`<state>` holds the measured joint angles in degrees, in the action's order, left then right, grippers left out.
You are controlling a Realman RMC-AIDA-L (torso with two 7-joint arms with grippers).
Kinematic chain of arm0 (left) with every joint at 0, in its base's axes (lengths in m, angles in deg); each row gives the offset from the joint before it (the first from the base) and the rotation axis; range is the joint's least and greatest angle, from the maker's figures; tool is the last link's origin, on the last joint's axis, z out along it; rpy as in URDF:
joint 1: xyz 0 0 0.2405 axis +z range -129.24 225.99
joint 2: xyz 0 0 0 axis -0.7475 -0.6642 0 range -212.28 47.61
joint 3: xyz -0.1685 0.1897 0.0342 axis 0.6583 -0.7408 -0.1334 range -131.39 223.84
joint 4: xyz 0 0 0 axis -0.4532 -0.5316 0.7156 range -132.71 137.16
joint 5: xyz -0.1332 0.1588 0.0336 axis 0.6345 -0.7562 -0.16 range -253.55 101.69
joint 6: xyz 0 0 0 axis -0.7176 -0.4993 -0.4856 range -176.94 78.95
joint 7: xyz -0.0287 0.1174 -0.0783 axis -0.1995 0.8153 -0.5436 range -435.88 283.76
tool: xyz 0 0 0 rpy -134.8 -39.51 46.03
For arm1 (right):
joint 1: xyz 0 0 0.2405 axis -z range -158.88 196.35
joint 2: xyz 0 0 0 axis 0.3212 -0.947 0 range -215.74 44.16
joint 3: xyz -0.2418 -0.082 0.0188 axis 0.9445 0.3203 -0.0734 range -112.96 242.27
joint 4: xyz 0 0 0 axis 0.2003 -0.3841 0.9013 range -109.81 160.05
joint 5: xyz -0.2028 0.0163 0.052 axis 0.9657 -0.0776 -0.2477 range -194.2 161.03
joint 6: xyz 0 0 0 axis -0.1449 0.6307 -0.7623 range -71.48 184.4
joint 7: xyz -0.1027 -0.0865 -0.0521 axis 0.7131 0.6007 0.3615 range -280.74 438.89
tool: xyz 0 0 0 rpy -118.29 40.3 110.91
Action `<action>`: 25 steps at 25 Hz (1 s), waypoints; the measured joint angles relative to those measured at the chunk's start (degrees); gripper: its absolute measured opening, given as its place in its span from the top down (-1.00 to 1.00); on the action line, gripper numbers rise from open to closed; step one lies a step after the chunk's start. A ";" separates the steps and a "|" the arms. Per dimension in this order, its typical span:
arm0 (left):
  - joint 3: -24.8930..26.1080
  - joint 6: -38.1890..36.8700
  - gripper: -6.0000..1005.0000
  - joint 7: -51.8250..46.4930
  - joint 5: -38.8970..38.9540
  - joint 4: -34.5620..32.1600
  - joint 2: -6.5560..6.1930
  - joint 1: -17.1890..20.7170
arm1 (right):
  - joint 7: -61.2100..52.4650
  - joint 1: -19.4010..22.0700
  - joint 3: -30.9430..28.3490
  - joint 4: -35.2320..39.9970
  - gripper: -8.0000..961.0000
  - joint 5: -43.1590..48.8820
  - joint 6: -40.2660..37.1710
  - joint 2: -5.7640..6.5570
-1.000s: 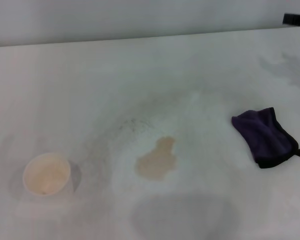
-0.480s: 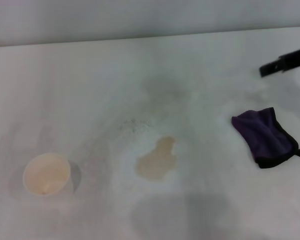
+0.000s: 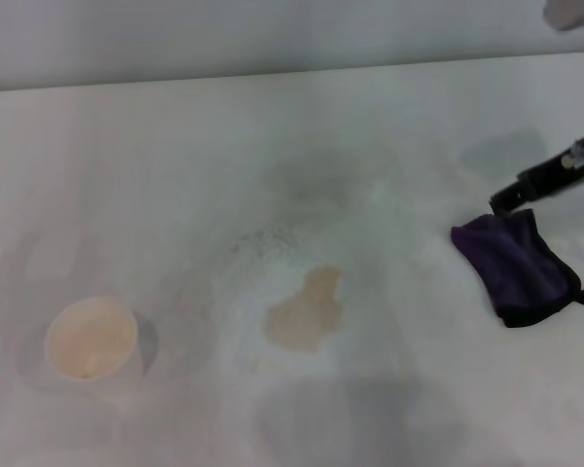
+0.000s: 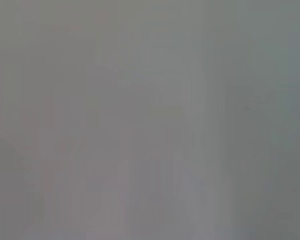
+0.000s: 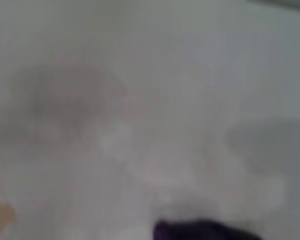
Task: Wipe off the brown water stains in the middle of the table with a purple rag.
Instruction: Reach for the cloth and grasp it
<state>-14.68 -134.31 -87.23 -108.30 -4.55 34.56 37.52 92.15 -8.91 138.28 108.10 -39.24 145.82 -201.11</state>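
The brown water stains (image 3: 307, 311) form a pale tan blotch in the middle of the white table (image 3: 175, 156). The purple rag (image 3: 516, 263) lies crumpled at the right, its black loop pointing toward the table's right edge. My right gripper (image 3: 511, 197) reaches in from the right as a dark bar, its tip just above the rag's far edge. In the right wrist view, the rag (image 5: 205, 231) shows as a dark purple strip and a corner of the stains (image 5: 0, 212) peeks in. The left gripper is out of view; the left wrist view is plain grey.
A white paper cup (image 3: 91, 339) stands at the front left, well apart from the stains. Faint grey smudges and speckles (image 3: 263, 241) lie behind the stains. The table's far edge meets a grey wall.
My right gripper has come down and inward from the far right corner to the rag's far edge. The rag, stains and cup have not moved.
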 joint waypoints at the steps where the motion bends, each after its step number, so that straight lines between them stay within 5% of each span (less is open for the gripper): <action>1: 0.00 0.10 -0.74 0.05 0.05 -0.05 0.00 -0.06 | -0.61 -0.15 0.60 -0.23 -0.74 0.92 0.71 -0.02; 25: 0.18 1.50 -0.74 0.53 0.39 -1.05 -0.09 0.28 | -3.05 -2.62 7.37 -12.63 -0.72 1.17 -2.56 -0.05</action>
<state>-14.50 -132.81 -86.70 -107.91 -5.60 34.47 37.80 89.10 -11.53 145.66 95.46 -38.06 143.26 -201.16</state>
